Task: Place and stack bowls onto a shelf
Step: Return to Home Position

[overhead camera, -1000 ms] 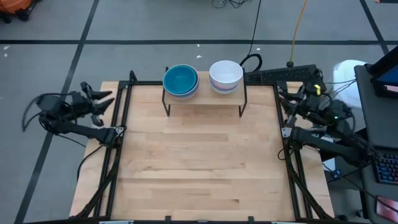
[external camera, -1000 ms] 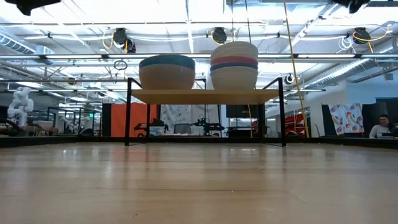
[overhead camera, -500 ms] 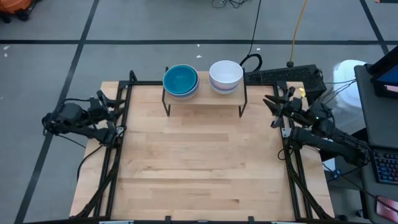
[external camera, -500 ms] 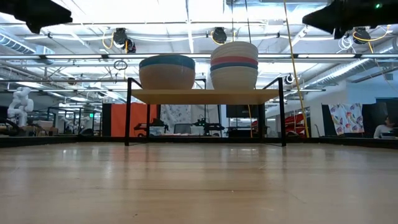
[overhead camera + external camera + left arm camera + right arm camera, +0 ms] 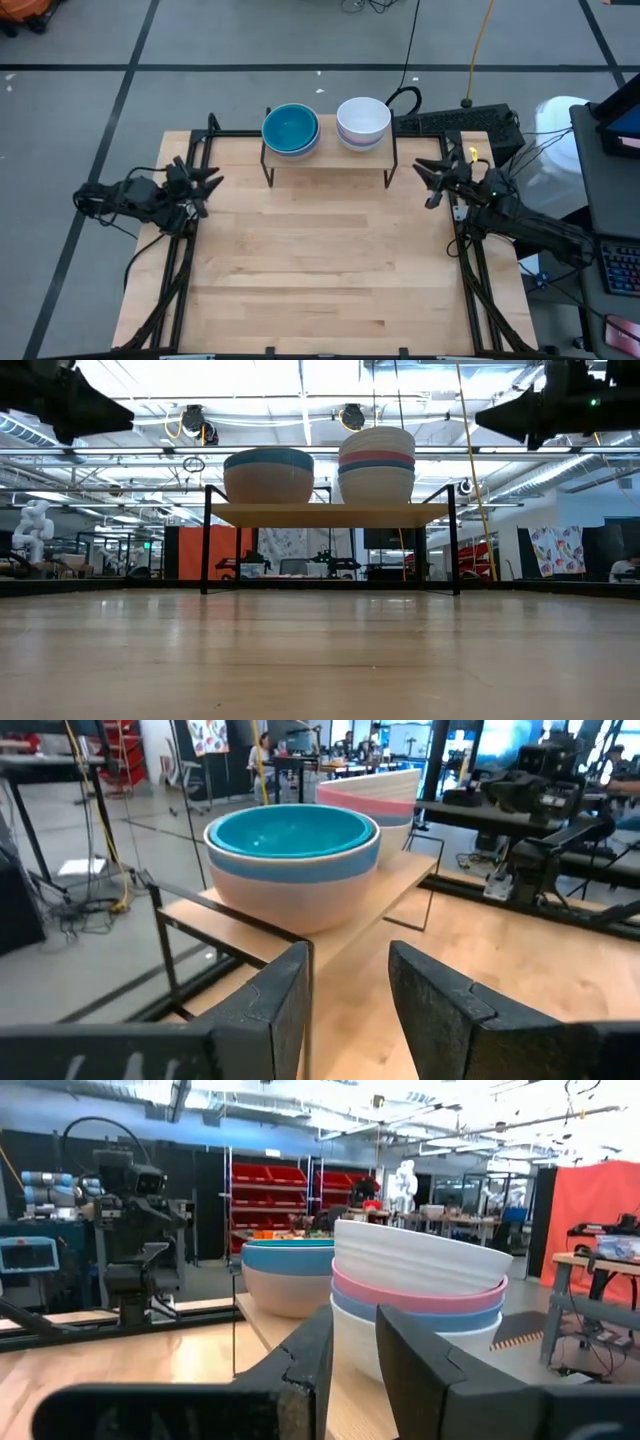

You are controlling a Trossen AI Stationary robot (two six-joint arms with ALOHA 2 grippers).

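Observation:
The shelf (image 5: 328,150) stands at the table's far edge on thin black legs. It carries two stacks of bowls: a left stack topped by a teal bowl (image 5: 290,129) and a right stack topped by a white bowl (image 5: 363,120), with pink and blue bowls under it (image 5: 420,1295). My left gripper (image 5: 207,184) hangs open over the table's left edge, pointing toward the teal stack (image 5: 292,850). My right gripper (image 5: 428,182) hangs open over the right edge, pointing toward the white stack. Neither holds anything.
Black frame rails (image 5: 196,200) run along the table's left and right edges. A dark box-like object and cables lie beyond the table at the back right. The wooden tabletop (image 5: 320,260) spreads in front of the shelf.
Both arms have come down and swung inward. My left gripper has gone toward the table's right, reaching over the left edge; my right gripper has gone toward the table's left, reaching over the right edge. The bowls and shelf have not moved.

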